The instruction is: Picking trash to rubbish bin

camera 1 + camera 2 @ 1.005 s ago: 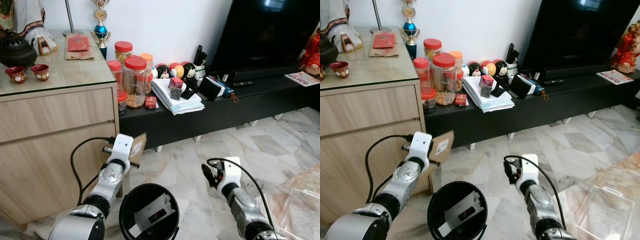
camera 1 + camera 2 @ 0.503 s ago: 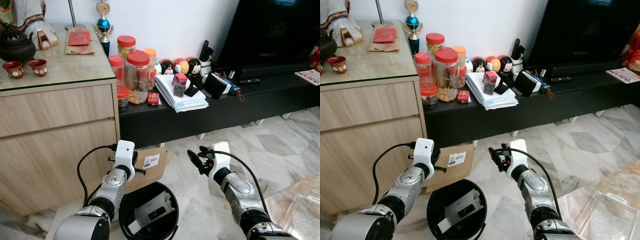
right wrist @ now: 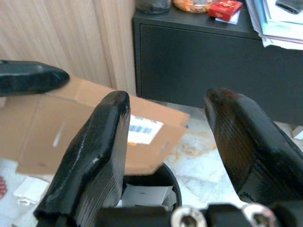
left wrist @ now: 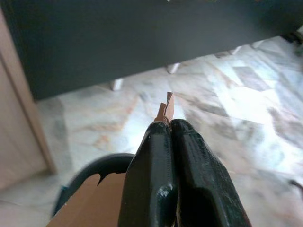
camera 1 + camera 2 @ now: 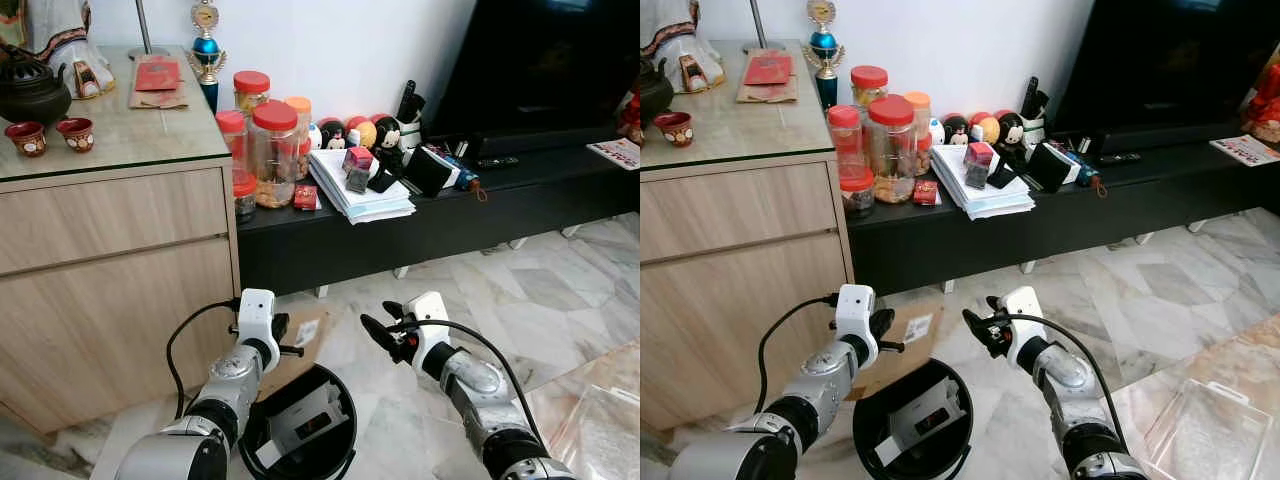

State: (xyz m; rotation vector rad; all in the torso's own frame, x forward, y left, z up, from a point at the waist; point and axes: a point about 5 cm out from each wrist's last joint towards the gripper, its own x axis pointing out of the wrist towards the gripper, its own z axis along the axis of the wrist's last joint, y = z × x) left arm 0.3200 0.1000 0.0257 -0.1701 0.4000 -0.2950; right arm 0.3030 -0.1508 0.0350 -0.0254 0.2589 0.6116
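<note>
A flat piece of brown cardboard (image 5: 310, 338) with a white label hangs tilted over the back rim of the black rubbish bin (image 5: 340, 402). My left gripper (image 5: 288, 338) is shut on the cardboard's edge; in the left wrist view the fingers (image 4: 161, 156) pinch it with the bin rim (image 4: 90, 164) below. White paper trash (image 5: 300, 425) lies inside the bin. My right gripper (image 5: 378, 316) is open, just right of the cardboard and apart from it. In the right wrist view the cardboard (image 3: 90, 120) sits beyond the spread fingers (image 3: 102, 142).
A wooden cabinet (image 5: 110, 270) stands close on the left. A low black TV console (image 5: 450, 215) behind holds red-lidded jars (image 5: 270, 150), a paper stack (image 5: 360, 195) and toys. A clear plastic container (image 5: 1200, 425) lies on the marble tabletop at right.
My left gripper has lowered the cardboard from above the bin down to its back rim. My right gripper has moved left and up toward the cardboard.
</note>
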